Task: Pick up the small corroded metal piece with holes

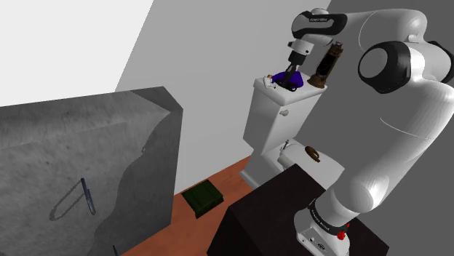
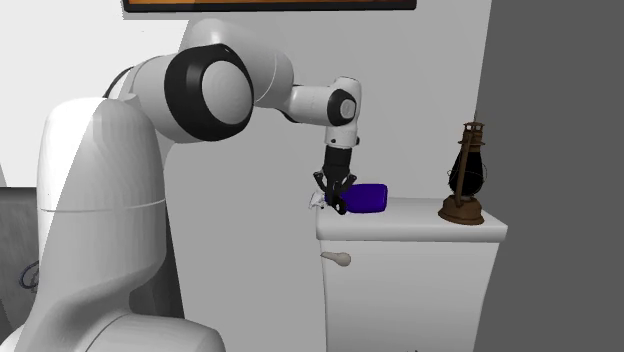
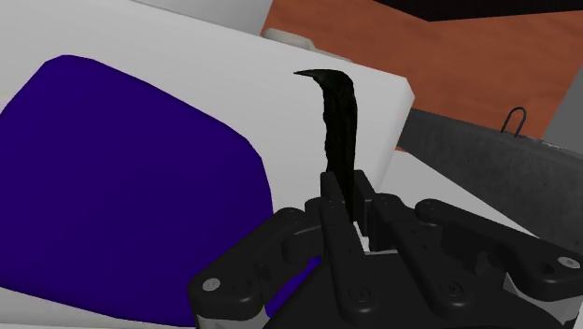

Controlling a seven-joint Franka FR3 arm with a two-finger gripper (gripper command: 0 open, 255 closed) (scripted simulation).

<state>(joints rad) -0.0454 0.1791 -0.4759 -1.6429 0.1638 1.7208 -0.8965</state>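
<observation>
- The tool (image 3: 344,198) is pinched narrow on a thin, dark, curved metal piece (image 3: 338,121), seen edge-on and jutting past the fingertips.
- The tool and the piece sit over the white toilet tank lid (image 2: 420,226); whether the piece touches the lid cannot be told.
- A deep purple block (image 3: 112,187) lies on the lid just beside the tool, crowding one side of it.
- A rusty brown lantern (image 2: 466,175) stands upright at the lid's other end, well apart from the tool.
- A small brown object (image 1: 313,153) rests on the toilet's seat cover below.
- A dark green box (image 1: 201,197) lies on the floor between the toilet and a grey block (image 1: 87,167).
</observation>
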